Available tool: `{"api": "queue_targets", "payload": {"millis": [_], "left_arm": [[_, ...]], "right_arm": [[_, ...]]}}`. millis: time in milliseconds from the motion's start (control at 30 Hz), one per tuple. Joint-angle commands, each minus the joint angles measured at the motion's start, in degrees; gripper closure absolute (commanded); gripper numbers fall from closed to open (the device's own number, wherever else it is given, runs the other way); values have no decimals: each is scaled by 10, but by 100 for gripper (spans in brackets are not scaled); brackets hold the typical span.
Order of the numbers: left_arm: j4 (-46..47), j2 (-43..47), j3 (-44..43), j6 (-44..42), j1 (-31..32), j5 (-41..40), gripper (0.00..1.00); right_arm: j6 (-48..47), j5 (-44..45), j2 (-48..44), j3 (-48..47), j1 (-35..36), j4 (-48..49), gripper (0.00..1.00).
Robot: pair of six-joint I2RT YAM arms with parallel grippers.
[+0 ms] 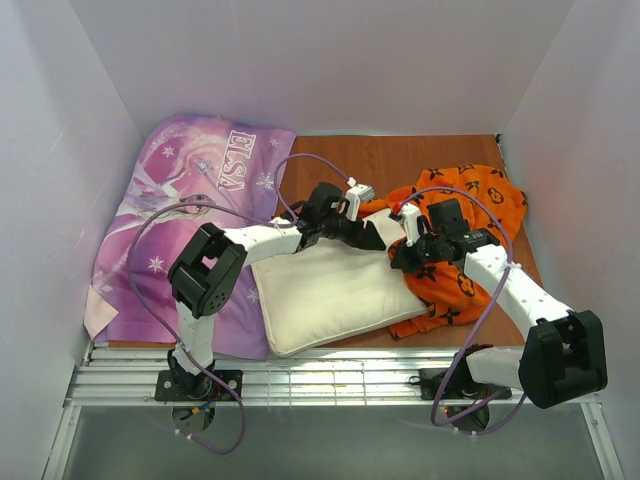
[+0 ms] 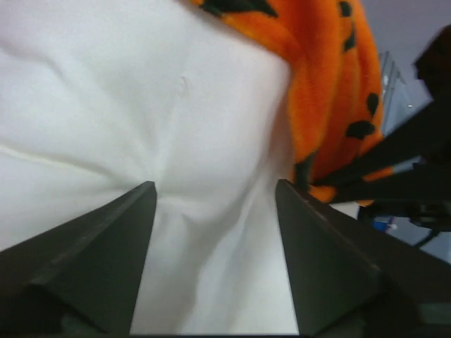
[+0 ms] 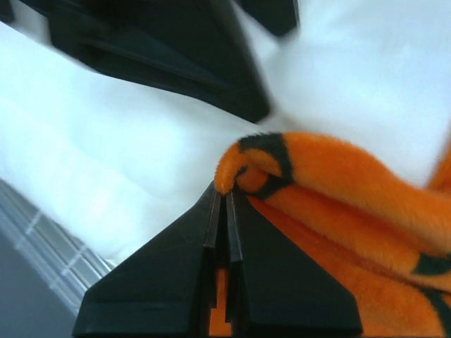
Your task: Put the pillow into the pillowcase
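Note:
The cream-white pillow (image 1: pixel 320 290) lies across the middle of the table, and its right end reaches the orange pillowcase (image 1: pixel 470 195) with black motifs. My left gripper (image 1: pixel 377 238) rests at the pillow's far right corner. In the left wrist view it (image 2: pixel 215 186) is open, its fingers (image 2: pixel 120 246) apart, with puckered pillow fabric (image 2: pixel 141 105) lying loose between them and the pillowcase (image 2: pixel 331 91) just beyond. My right gripper (image 1: pixel 399 260) (image 3: pixel 225 191) is shut on a folded edge of the pillowcase (image 3: pixel 338 183), right against the pillow (image 3: pixel 106 162).
A purple "ELSA" print fabric (image 1: pixel 190 220) covers the left of the wooden table (image 1: pixel 400 160). White walls close in on three sides. A metal rail (image 1: pixel 330 385) runs along the near edge. The left arm's black fingers (image 3: pixel 176 56) hang close above my right gripper.

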State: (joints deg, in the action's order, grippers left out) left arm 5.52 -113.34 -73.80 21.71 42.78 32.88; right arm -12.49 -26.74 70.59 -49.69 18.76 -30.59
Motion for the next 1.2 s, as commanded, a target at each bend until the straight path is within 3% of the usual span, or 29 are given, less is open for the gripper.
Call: {"api": "queue_targets", "payload": {"millis": [0, 33, 100, 133, 200, 333, 633, 767, 933, 1167], "left_arm": [[-96, 65, -32, -75, -26, 97, 31], [-178, 85, -52, -103, -36, 98, 25], [-253, 96, -72, -175, -81, 119, 23], [-300, 110, -85, -193, -120, 119, 22], [-326, 117, -91, -247, -160, 117, 19], [-391, 94, -118, -351, -200, 61, 18], [-382, 51, -112, -411, -208, 31, 17], [-374, 51, -108, -418, -208, 24, 16], [-369, 39, -94, -431, -209, 18, 16], [-372, 2, -87, -442, -208, 40, 15]], "right_arm": [[-37, 82, -2, 14, -3, -7, 99], [-52, 74, 4, 10, -4, -20, 92], [-89, 71, 11, -17, -5, -68, 76], [-102, 70, 11, -30, -6, -82, 52], [-129, 52, 17, -87, -16, -106, 25], [-135, 55, 79, -237, -24, -109, 9], [-156, 126, 400, -568, -25, -135, 10], [-166, 120, 515, -650, -23, -156, 5], [-190, 131, 573, -677, -6, -156, 1], [-204, 94, 601, -637, 12, -155, 2]]}}
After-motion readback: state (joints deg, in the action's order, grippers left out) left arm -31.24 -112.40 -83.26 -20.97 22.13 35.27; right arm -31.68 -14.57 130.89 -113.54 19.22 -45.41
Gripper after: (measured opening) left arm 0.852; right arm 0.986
